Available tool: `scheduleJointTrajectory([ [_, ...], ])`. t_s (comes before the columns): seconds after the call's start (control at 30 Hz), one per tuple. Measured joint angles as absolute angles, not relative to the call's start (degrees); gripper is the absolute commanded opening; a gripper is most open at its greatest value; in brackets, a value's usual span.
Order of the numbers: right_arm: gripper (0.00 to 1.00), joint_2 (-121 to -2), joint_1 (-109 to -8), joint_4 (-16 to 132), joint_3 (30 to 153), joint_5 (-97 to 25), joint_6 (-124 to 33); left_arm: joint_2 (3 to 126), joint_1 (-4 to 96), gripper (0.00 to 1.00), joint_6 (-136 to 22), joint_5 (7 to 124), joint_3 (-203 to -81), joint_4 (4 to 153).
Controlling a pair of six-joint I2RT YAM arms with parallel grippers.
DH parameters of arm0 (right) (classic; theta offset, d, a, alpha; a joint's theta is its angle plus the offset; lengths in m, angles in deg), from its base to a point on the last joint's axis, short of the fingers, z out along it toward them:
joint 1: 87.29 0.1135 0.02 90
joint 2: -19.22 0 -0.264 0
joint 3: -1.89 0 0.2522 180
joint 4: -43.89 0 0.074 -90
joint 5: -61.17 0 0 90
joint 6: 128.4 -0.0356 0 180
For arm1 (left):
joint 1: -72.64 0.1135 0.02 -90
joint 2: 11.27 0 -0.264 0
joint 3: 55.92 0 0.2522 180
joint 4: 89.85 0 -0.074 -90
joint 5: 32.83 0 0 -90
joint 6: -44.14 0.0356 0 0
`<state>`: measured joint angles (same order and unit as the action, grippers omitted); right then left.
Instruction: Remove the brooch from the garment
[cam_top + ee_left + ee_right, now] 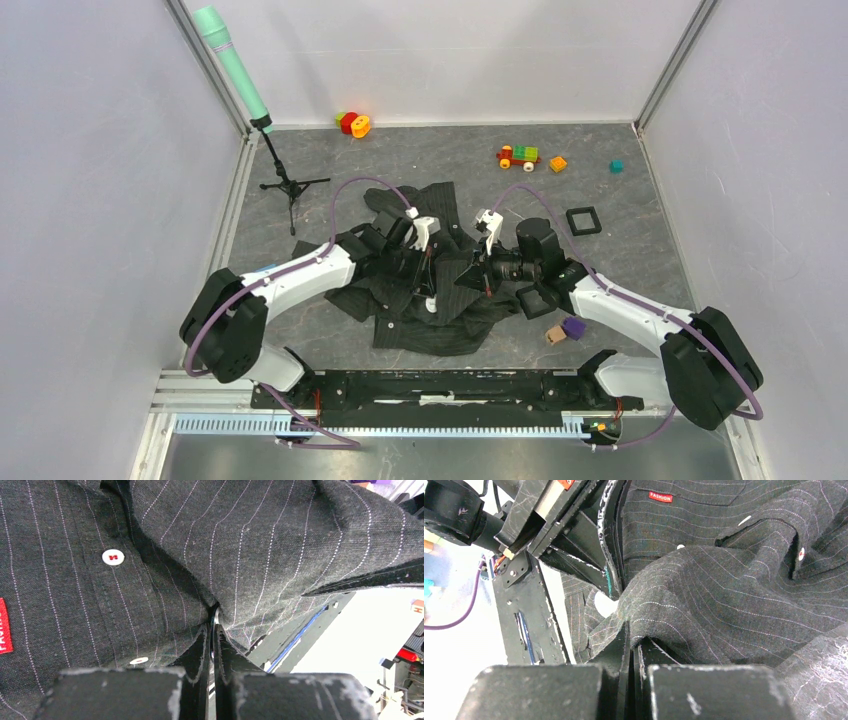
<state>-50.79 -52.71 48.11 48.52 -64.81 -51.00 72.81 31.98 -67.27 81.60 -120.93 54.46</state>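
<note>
— Where is the garment [440, 335]?
— Crumpled in the middle of the bench [650, 230], between the two arms. Its near hem lies flat, and the cloth at its centre is lifted off the surface.
— And the left hand [214, 622]?
— Clenched on the white brooch at the pinstriped cloth, with a white button [113, 557] and the red tag [4, 625] near it on the shirt front.
— The right hand [631, 635]?
— Pinched tight on a ridge of the same shirt, close beside the left one.
— The brooch?
— It is in the left hand's grip.
</note>
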Motion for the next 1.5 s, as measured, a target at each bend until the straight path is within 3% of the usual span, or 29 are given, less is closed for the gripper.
scheduleJointTrajectory([
  [0.23, 0.0, -50.79, -52.49, 48.61, 48.39, -64.57, -52.79, 70.31, 31.82, 0.02, -67.34, 75.37, -121.15, 54.24],
  [0.5, 0.0, -52.26, -47.59, 44.72, 46.92, -62.61, -59.31, 66.66, 28.24, 0.02, -67.95, 58.89, -122.52, 57.67],
  [0.9, 0.02, -46.18, -46.37, 27.04, 38.11, -55.02, -73.93, 56.63, 26.49, 0.02, -68.63, 45.16, -108.91, 80.64],
  [0.97, 0.13, -45.61, -46.28, 23.96, 36.21, -54.3, -76.31, 56.15, 26.4, 0.02, -68.98, 44.99, -105.28, 86.37],
  [1.07, 0.37, -47.01, -45.82, 21.22, 34.66, -54.37, -79.53, 56.06, 26.34, 0.02, -69.19, 44.57, -101.48, 93.78],
  [1.27, 0.75, -47.06, -45.69, 21.07, 31.75, -53.99, -82.61, 56.02, 30.1, 0.02, -72.58, 45.71, -101.15, 102.85],
  [1.43, 0.9, -41.55, -47.31, 26.71, 33.2, -48.66, -80.36, 55.98, 35.93, 0.02, -78.44, 53.1, -101.13, 110.0],
  [1.5, 0.9, -39.47, -47.7, 29.29, 35.21, -45.89, -79.0, 55.6, 36.76, 0.02, -80.47, 55.96, -101.1, 112.6],
])
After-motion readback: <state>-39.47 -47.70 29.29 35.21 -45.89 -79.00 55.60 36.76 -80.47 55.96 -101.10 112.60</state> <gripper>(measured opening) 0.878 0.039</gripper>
